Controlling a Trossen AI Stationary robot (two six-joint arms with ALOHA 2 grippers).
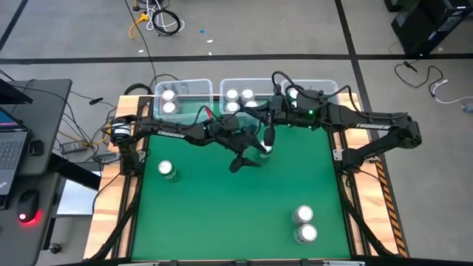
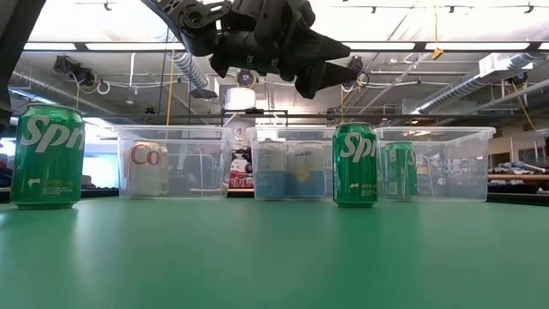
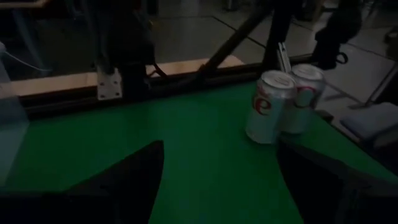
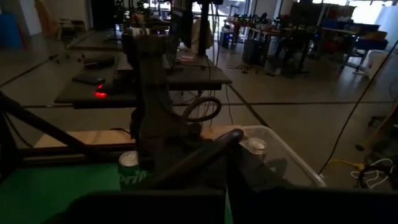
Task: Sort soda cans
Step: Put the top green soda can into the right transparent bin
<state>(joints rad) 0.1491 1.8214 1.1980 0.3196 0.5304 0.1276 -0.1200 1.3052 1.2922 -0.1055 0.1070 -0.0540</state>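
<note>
Counter (image 1: 222,222): green top, wooden border.

My left hand (image 1: 247,157): over the middle of the counter, nearer the far edge, fingers spread apart and holding nothing; in the low view it hangs above the surface.

My right hand (image 1: 272,118): reaching in from the right above the far edge, beside the middle bin, clenched on nothing.

Bins, three, clear plastic, in a row along the far edge:
- Left bin (image 1: 185,87): two cans inside, one with red lettering (image 2: 147,168).
- Middle bin (image 1: 244,83): silver-topped cans (image 1: 239,96) inside, pale-sided in the low view.
- Right bin (image 1: 329,86): a green can (image 2: 399,170) inside.

Loose cans on the counter:
- Green can (image 1: 167,171), left side, standing alone.
- Green can (image 2: 355,165), standing just below my left hand, in front of the bins.
- Two white cans with red markings (image 1: 304,224), near right corner, upright and touching each other.
</note>
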